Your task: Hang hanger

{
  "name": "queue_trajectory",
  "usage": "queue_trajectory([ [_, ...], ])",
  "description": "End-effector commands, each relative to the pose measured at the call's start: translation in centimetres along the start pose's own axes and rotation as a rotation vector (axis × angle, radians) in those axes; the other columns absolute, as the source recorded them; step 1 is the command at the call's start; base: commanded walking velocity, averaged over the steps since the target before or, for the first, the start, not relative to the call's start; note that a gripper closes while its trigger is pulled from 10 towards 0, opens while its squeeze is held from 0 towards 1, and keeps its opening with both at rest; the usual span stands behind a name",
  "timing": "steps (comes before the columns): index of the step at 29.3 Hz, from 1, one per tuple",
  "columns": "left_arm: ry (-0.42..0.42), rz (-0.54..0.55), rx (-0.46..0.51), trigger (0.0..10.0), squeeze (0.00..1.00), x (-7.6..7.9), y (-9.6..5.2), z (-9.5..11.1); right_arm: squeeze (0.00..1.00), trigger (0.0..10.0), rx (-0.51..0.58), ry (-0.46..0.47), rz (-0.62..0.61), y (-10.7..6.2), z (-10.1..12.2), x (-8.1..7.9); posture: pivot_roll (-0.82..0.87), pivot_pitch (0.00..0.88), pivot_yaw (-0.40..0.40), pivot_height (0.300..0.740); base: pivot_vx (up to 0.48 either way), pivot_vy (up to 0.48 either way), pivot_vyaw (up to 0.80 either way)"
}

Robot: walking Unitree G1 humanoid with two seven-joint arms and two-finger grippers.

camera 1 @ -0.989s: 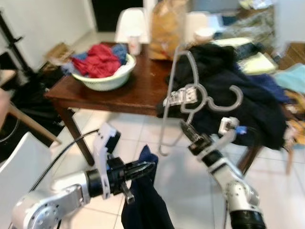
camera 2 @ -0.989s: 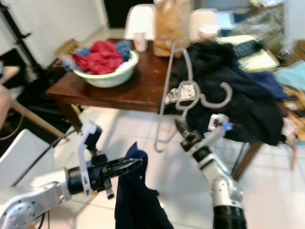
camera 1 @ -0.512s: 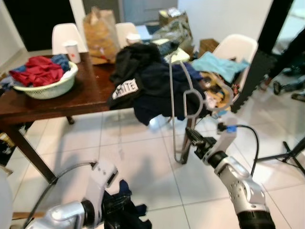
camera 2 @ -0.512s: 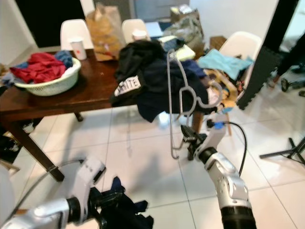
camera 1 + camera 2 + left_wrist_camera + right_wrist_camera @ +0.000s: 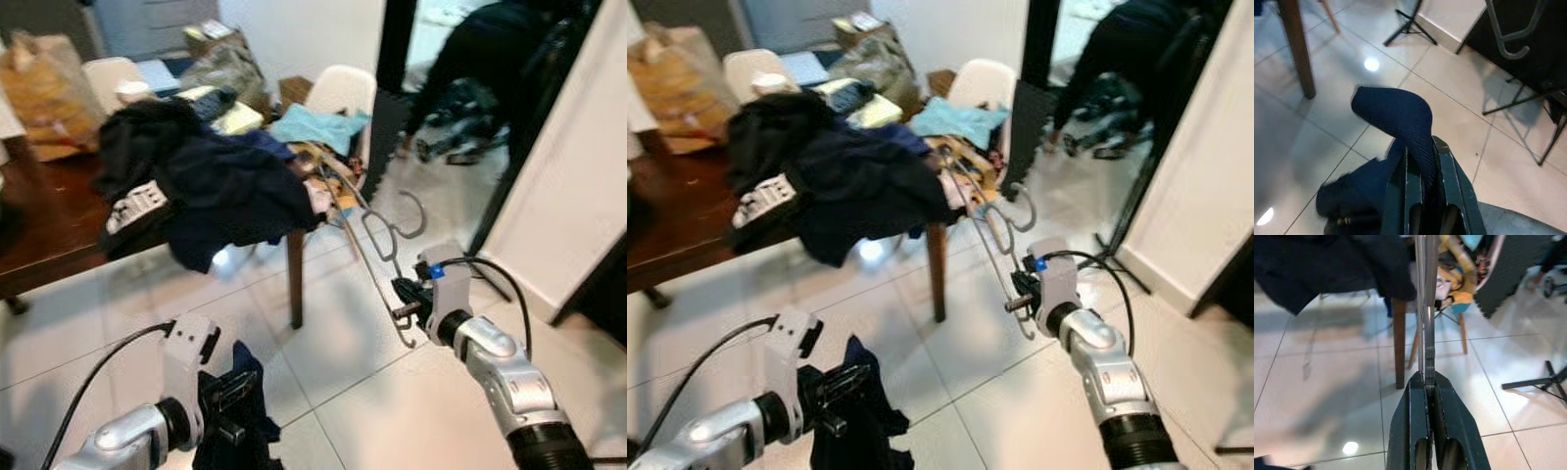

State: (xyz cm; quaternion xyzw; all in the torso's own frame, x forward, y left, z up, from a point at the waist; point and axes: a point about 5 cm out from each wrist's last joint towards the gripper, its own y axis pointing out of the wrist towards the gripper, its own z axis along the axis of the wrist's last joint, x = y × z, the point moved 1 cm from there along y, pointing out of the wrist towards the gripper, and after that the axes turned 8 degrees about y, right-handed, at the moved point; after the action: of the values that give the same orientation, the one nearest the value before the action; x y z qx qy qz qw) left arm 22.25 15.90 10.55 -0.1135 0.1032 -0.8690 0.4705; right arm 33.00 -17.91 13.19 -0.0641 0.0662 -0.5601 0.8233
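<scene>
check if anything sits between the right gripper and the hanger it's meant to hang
Nothing does. The right gripper is already shut on the grey hanger, pinching its bar between the black fingers. The left gripper is shut on a dark blue garment. No rail or rack can be made out, so the onward path cannot be judged.

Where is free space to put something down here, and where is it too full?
Free: the tiled floor between the table leg and the right gripper holding the hanger. Crowded: the table, heaped with dark clothes, and the white chair behind it.
</scene>
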Motion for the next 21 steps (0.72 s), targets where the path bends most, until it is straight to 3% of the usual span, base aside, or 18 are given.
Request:
queue_trajectory([
  [1, 0.016, 0.031, 0.047, 10.0, 0.0, -0.2, 0.0, 0.4, 0.0, 10.0, -0.038, 0.023, 0.041, 0.2, -0.8, -0.8, -0.04, 0.068, -0.011, 0.74, 0.0, 0.0, -0.8],
  [3, 0.016, 0.031, 0.047, 10.0, 0.0, -0.2, 0.0, 0.4, 0.0, 10.0, -0.038, 0.023, 0.041, 0.2, -0.8, -0.8, -0.04, 0.068, -0.011, 0.74, 0.0, 0.0, -0.8],
  [8, 0.029, -0.096, 0.04, 10.0, 0.0, 1.2, 0.0, 0.1, 0.0, 10.0, -0.169, -0.005, 0.251, -0.4, -2.8, -1.5, -0.05, 0.078, -0.023, 0.74, 0.0, 0.0, -0.8],
  [14, 0.013, -0.112, 0.048, 10.0, 0.0, 1.4, -0.2, 0.1, 0.0, 10.0, -0.192, 0.015, 0.279, -1.0, -3.2, -1.3, -0.05, 0.08, -0.021, 0.74, 0.0, 0.0, -0.8],
  [15, 0.002, -0.12, 0.055, 10.0, 0.0, 1.4, -0.4, 0.2, 0.0, 10.0, -0.207, 0.029, 0.296, -1.3, -3.5, -1.2, -0.05, 0.08, -0.021, 0.74, 0.0, 0.0, -0.8],
  [17, 0.041, -0.089, 0.053, 10.0, 0.0, 2.0, -1.0, -0.2, 0.0, 10.0, -0.184, 0.156, 0.231, -2.6, -3.9, -1.3, -0.08, 0.093, -0.015, 0.74, 0.0, 0.0, 0.0],
  [21, 0.051, -0.069, 0.053, 10.0, 0.0, 2.2, -1.3, -0.3, 0.0, 10.0, -0.174, 0.199, 0.222, -3.3, -4.0, -1.8, -0.08, 0.105, -0.006, 0.74, 0.0, 0.0, 0.0],
])
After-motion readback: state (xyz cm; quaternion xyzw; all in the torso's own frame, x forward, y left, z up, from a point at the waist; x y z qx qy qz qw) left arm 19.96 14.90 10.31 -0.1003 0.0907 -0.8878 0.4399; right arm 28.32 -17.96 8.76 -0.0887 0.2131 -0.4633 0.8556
